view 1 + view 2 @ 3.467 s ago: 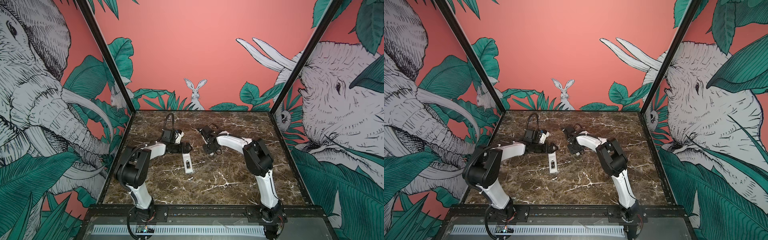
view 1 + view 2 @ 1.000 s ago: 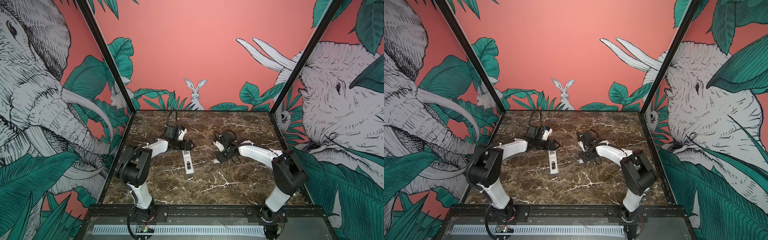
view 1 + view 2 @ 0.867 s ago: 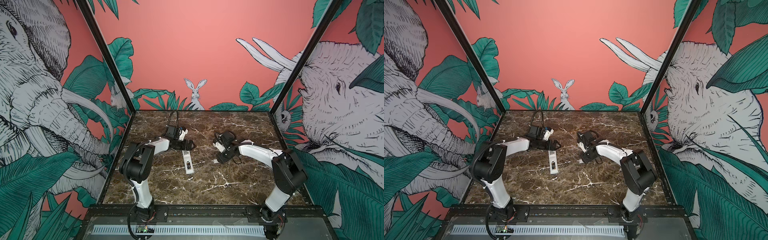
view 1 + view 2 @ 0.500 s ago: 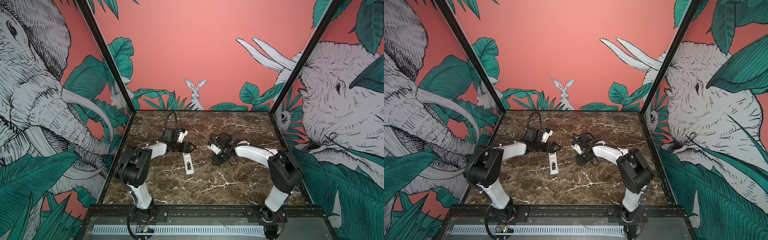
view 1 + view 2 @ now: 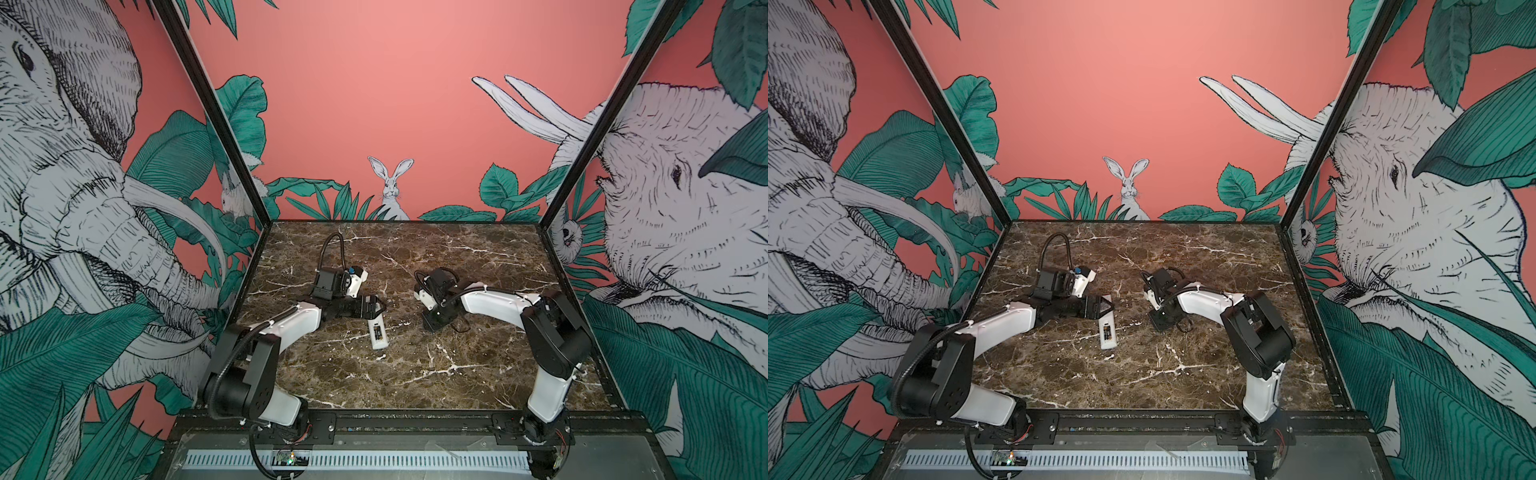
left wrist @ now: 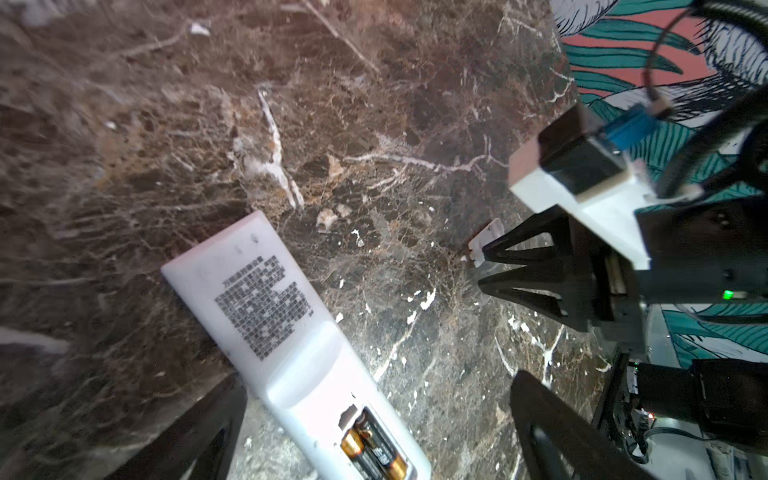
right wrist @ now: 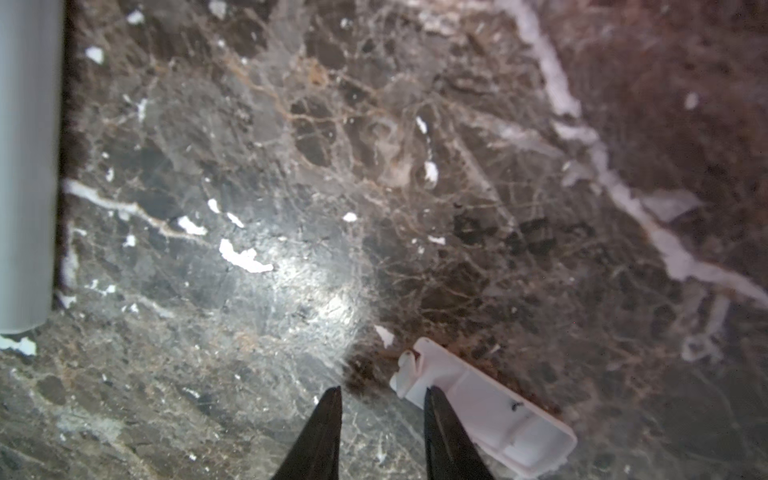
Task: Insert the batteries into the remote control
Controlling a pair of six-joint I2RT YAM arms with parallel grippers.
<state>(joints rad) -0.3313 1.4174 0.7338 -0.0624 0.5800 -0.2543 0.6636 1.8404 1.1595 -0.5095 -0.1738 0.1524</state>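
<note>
The white remote control [image 5: 378,337] [image 5: 1108,338] lies back-up on the marble, its label showing and its battery bay uncovered. Two dark batteries [image 6: 374,451] with copper-coloured ends sit side by side in that bay. My left gripper [image 5: 379,309] [image 6: 378,376] is open, its fingers straddling the remote near the bay. The right gripper [image 5: 430,326] [image 7: 380,399] is low over the marble to the right of the remote. Its jaws stand a narrow gap apart with only marble between them. One fingertip overlaps the end of a small white battery cover [image 7: 486,415] [image 6: 484,239].
The dark brown marble table [image 5: 415,374] is walled by patterned panels at the back and both sides, with a black rail [image 5: 395,419] along the front. The remote's pale side edge [image 7: 25,166] shows in the right wrist view. Both arms' elbows rise above the table's front half.
The right arm has shifted, its gripper staying near the battery cover. The left gripper has stayed open over the remote with only slight shifts.
</note>
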